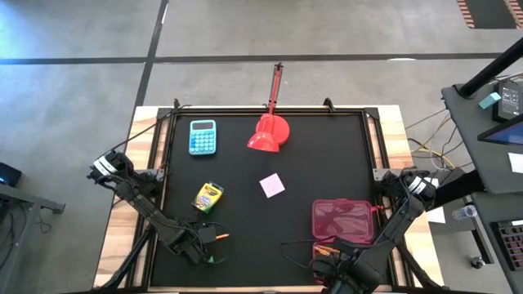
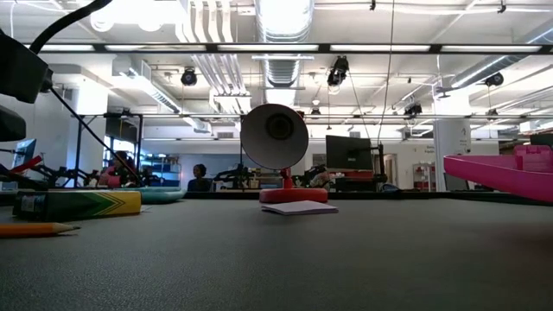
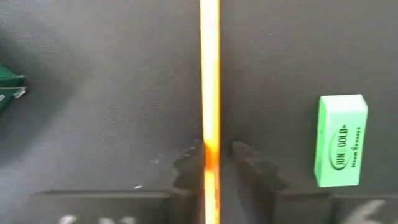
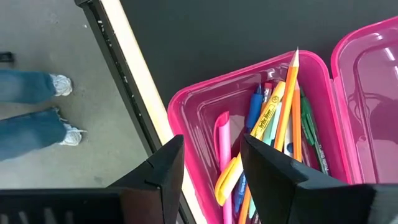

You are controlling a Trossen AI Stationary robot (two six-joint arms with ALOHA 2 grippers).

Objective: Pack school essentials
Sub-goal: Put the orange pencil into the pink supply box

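With an orange pencil (image 3: 209, 74) between its two open fingers, the left gripper (image 1: 203, 238) sits low at about seven o'clock on the black table (image 1: 327, 147). A green eraser (image 3: 339, 140) lies just beside it. The yellow-green crayon box (image 1: 207, 197) rests a little toward the middle, and the pale pink note pad (image 1: 272, 185) lies near the center. At five o'clock, the right gripper (image 4: 211, 168) hangs over a pink box (image 4: 193, 118) with its fingers apart, holding nothing. Pens and pencils (image 4: 280, 118) lie inside. The blue calculator (image 1: 203, 136) and red lamp (image 1: 270, 133) sit toward twelve.
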